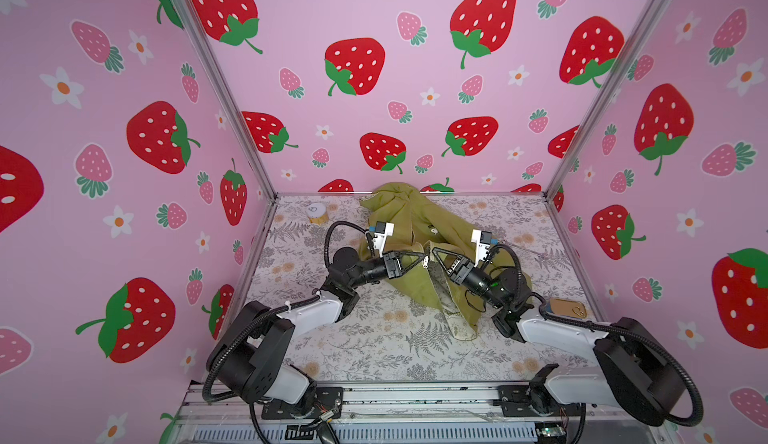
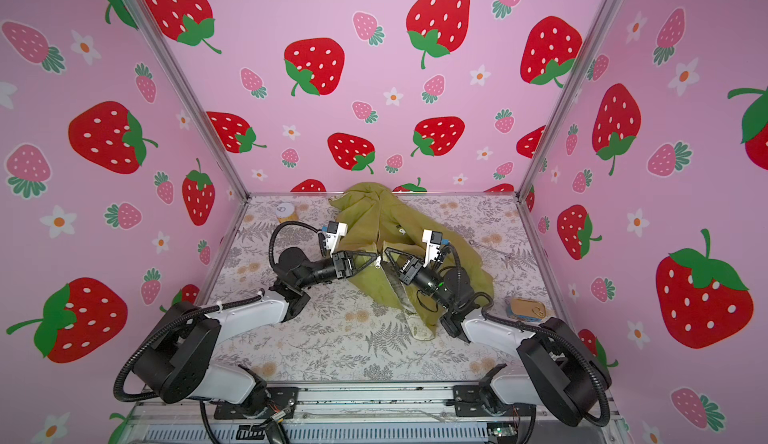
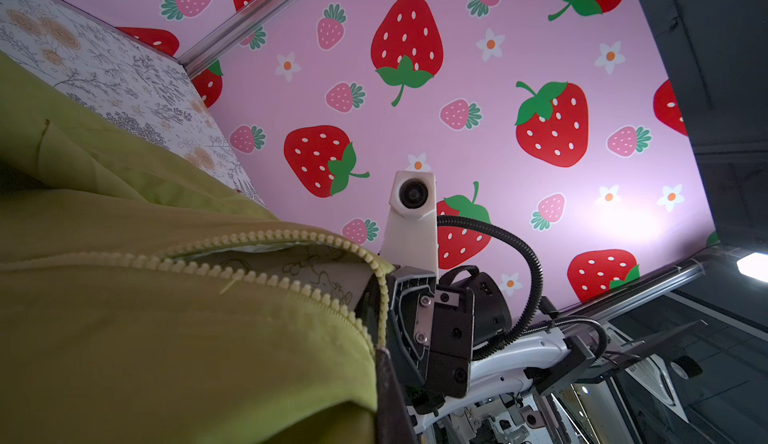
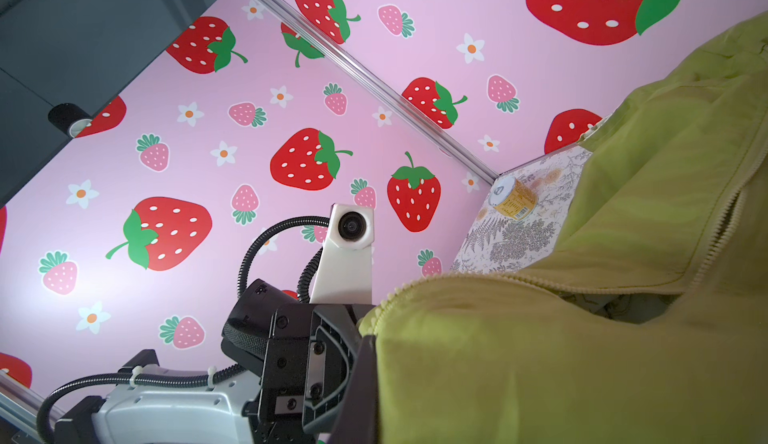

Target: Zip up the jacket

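While unzipped, crumpled olive-green jacket (image 1: 419, 222)

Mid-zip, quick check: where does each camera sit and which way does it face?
Both top views: high at the front, tilted down at the jacket; both arms show.
Left wrist: beside the jacket, facing the right tool.
Right wrist: beside the jacket, facing the left tool.
Shared: both wrist views show the open zipper.
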Controlling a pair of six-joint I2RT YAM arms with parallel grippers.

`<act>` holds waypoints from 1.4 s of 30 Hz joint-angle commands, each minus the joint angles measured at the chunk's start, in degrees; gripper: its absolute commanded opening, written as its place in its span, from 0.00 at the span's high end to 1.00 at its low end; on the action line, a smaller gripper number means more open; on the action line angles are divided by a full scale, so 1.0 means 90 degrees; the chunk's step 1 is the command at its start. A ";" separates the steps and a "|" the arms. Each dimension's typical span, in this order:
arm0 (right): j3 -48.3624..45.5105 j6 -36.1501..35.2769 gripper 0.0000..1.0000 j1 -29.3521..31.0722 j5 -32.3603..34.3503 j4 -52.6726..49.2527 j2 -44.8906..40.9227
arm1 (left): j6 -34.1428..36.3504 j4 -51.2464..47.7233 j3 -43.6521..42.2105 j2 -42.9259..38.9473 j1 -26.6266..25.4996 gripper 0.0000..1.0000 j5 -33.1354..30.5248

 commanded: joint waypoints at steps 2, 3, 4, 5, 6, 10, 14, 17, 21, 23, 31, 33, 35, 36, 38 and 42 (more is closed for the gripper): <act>0.0231 0.0157 1.00 0.0083 0.0042 0.0572 0.0139 | -0.0105 0.0582 0.0025 0.0051 0.0011 1.00 0.0004; 0.0239 0.0174 1.00 0.0089 0.0042 0.0580 0.0154 | -0.0100 0.0588 0.0025 0.0046 0.0011 1.00 0.0003; 0.0246 0.0187 1.00 0.0102 0.0056 0.0602 0.0186 | -0.0100 0.0594 0.0020 0.0041 0.0010 1.00 0.0007; 0.0247 0.0204 1.00 0.0102 0.0057 0.0627 0.0212 | -0.0105 0.0597 0.0015 0.0050 0.0006 1.00 0.0008; 0.0255 0.0223 1.00 0.0095 0.0071 0.0665 0.0228 | -0.0104 0.0594 0.0015 0.0046 0.0006 1.00 0.0008; 0.0240 0.0265 1.00 0.0104 0.0121 0.0748 0.0248 | -0.0107 0.0600 -0.0004 0.0054 0.0010 1.00 0.0000; 0.0187 0.0313 1.00 0.0112 0.0202 0.0839 0.0198 | -0.0121 0.0640 -0.0023 0.0070 0.0006 1.00 -0.0010; 0.0134 0.0314 1.00 0.0109 0.0289 0.0859 0.0140 | -0.0147 0.0685 -0.0034 0.0084 0.0006 1.00 -0.0038; 0.0123 0.0333 1.00 0.0111 0.0304 0.0896 0.0138 | -0.0169 0.0720 -0.0024 0.0119 0.0006 1.00 -0.0040; 0.0145 0.0352 1.00 0.0120 0.0302 0.0921 0.0154 | -0.0194 0.0751 -0.0024 0.0129 0.0006 1.00 -0.0036; 0.0223 0.0391 1.00 0.0160 0.0301 0.1016 0.0350 | -0.0236 0.0812 0.0005 0.0132 0.0006 1.00 -0.0049; 0.0226 0.0400 1.00 0.0170 0.0308 0.1031 0.0373 | -0.0237 0.0812 0.0015 0.0134 0.0006 1.00 -0.0048; 0.0222 0.0401 1.00 0.0165 0.0330 0.1041 0.0391 | -0.0245 0.0817 0.0010 0.0122 0.0006 1.00 -0.0041; 0.0224 0.0401 1.00 0.0169 0.0337 0.1041 0.0392 | -0.0253 0.0830 0.0004 0.0136 0.0006 1.00 -0.0039; 0.0226 0.0393 1.00 0.0168 0.0368 0.1043 0.0393 | -0.0266 0.0845 -0.0004 0.0130 0.0006 1.00 -0.0039; 0.0224 0.0401 1.00 0.0168 0.0439 0.1041 0.0391 | -0.0267 0.0861 -0.0014 0.0129 0.0006 1.00 -0.0039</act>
